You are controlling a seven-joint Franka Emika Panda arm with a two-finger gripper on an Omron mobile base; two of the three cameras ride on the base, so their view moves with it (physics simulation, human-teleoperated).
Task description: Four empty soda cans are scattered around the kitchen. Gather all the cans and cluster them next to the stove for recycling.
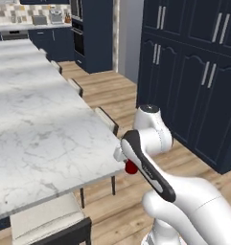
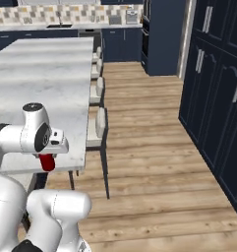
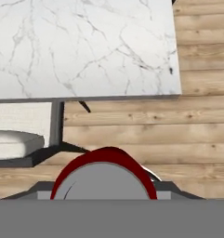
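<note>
Navy cabinets line the right side of this kitchen, over a wood plank floor, and a long white marble island counter (image 1: 40, 124) stretches away on the left. From the left base view, the white arm folds back on itself beside the counter's near corner, and a small red cylindrical soda can (image 1: 131, 167) hangs just under its hand, off the counter's edge and over the floor. Pale cushioned stools (image 1: 45, 220) are tucked along the counter's side. Far back, a mosaic tile wall and a built-in dark wall oven (image 1: 78, 28) close the room.

From the right base view, the same red can (image 2: 47, 162) sits below the white wrist, just beside the counter's near end (image 2: 46, 88). It is carried low and close to the body, probably to keep it steady while the base drives.

The hand view looks down past the can's grey top and red rim (image 3: 105, 179), which sits at the bottom of the picture between the fingertips. Beyond it lie the marble corner (image 3: 85, 46), a stool seat (image 3: 16, 139) and floorboards. The gripper (image 3: 105, 193) appears clamped on the can, since the can hangs there with nothing under it, and the fingertips show on either side of it.

My judgement: this is a carrying step, with the stove's side still to be reached.
</note>
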